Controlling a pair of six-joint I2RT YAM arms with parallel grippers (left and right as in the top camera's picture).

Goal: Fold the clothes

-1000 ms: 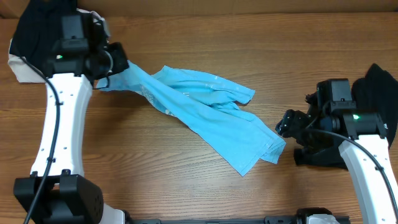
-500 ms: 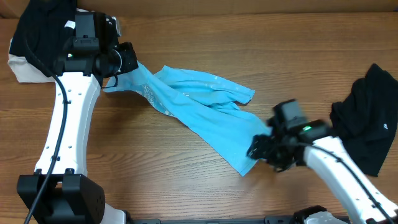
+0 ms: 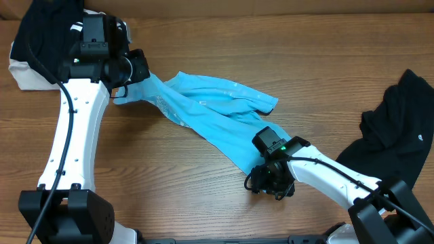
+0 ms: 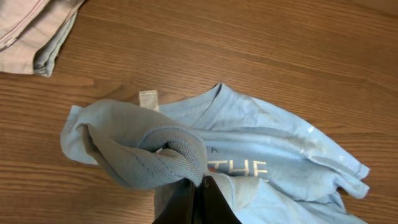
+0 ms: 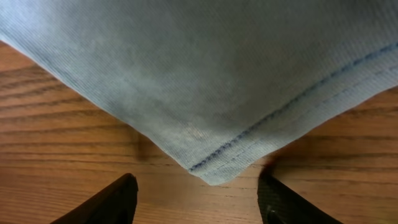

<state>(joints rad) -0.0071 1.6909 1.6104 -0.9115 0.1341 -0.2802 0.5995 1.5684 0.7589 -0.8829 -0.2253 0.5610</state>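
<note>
— Contents at 10 o'clock of the worktop?
— Black garment, heaped, with a beige garment showing at its 6 o'clock edge. Just beside, toward 3 o'clock: left hand, pressed together, pinching a bunched end of the light blue T-shirt.

— Lay of the T-shirt?
— Drawn out as a band from 10 o'clock toward 5 o'clock, resting on the wood beyond the pinch. In the left wrist view: neckline, tag and the letters "THE".

— At the 5 o'clock end?
— Right hand, spread, directly over the hem corner. In the right wrist view: one fingertip at 7 o'clock, the other at 5 o'clock, stitched corner between, nothing clamped.

— At 3 o'clock?
— Second black garment, crumpled, well apart from the T-shirt.
</note>
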